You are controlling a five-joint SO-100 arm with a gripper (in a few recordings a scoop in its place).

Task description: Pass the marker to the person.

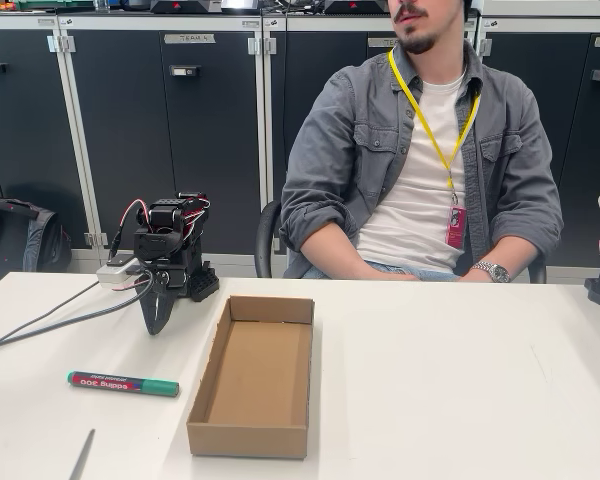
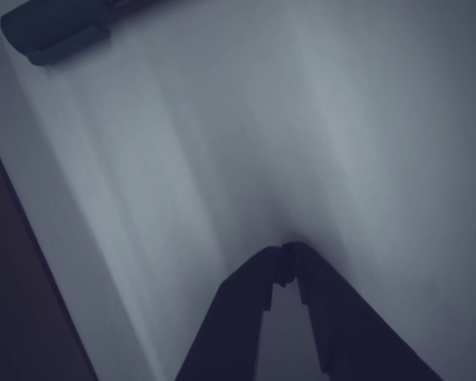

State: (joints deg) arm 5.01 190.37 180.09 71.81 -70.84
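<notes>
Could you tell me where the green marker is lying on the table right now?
In the fixed view, the marker lies flat on the white table at lower left, just left of the cardboard tray and in front of the end effector.

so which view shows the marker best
The fixed view. The marker lies whole on the white table, left of the cardboard box, its green body and red label clear. The wrist view catches just a dark, dim end of it at the top left corner, far from the closed fingers.

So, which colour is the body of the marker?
Green, with a red-and-black label band; the marker shows best in the fixed view.
</notes>
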